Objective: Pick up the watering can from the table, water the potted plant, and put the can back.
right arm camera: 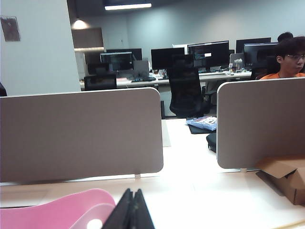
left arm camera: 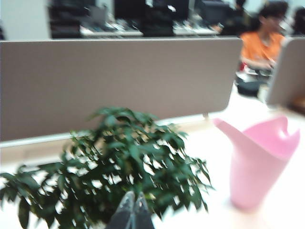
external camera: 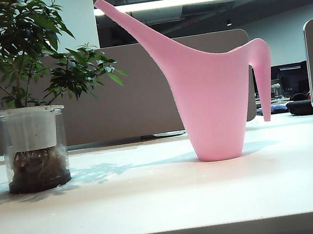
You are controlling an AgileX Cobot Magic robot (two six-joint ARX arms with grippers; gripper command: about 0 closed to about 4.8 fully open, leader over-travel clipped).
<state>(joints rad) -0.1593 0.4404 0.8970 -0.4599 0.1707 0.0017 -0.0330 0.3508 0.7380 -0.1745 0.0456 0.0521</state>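
Grippers empty — left gripper (left arm camera: 133, 212) closed above bushy green potted plant (left arm camera: 121, 176), right gripper (right arm camera: 129, 212) closed short of tall pink plastic watering can (right arm camera: 62, 212); can stands upright.

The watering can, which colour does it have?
The watering can is plain pink all over, seen best in the exterior view.

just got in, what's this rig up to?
Nothing is held yet. The watering can stands upright on the table, with the potted plant apart from it on the left of the exterior view. No arm shows in that view. The left gripper hangs shut above the plant's leaves; the right gripper is shut, still short of the can. Pickup is not yet done.
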